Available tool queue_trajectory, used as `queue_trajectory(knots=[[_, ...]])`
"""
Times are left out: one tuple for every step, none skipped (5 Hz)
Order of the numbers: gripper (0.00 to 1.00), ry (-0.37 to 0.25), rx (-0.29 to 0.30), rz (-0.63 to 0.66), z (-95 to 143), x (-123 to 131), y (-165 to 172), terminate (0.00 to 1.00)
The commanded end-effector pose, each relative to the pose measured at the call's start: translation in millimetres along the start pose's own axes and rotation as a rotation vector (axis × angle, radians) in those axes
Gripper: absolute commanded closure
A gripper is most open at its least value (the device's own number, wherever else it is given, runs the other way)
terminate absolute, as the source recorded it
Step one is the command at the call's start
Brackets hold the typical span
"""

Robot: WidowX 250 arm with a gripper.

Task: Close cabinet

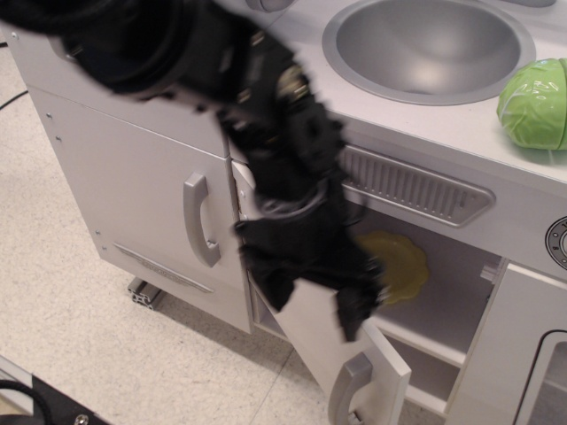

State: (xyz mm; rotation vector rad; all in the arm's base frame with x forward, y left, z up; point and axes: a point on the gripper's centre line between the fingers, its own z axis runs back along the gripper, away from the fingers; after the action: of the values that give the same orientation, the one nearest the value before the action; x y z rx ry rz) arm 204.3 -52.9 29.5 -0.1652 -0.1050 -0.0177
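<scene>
The white cabinet [461, 292] under the sink counter stands partly open. Its flat white door [332, 350] is swung roughly halfway toward shut, with its grey bar handle [347, 390] at the lower free edge. My black gripper [310, 297] is blurred and lies against the outer face of the door, its fingers [354, 305] spread and empty. A yellow plate [403, 266] lies on the inner shelf [416, 332], partly hidden by my gripper.
A taller white door with a curved grey handle [199, 220] stands to the left. A metal sink [430, 44] and a green cabbage [534, 102] are on the counter. A white door with a black-outlined window [532, 372] is at the lower right. Speckled floor lies below.
</scene>
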Motion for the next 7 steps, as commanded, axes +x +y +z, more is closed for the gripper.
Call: queue_trajectory(knots=[[0.00, -0.014, 0.087, -0.080, -28, -12, 29, 0.00], [0.00, -0.051, 0.113, -0.087, -49, -7, 33, 0.00], [0.00, -0.087, 0.097, -0.043, -60, 13, 28, 0.00], [0.00, -0.113, 0.096, -0.015, -69, 30, 21, 0.00], [0.00, -0.142, 0.093, 0.016, -77, 47, 13, 0.00], [0.00, -0.174, 0.078, 0.074, -80, 66, 5, 0.00], [0.00, -0.220, 0.065, 0.150, -82, 89, -3, 0.00]])
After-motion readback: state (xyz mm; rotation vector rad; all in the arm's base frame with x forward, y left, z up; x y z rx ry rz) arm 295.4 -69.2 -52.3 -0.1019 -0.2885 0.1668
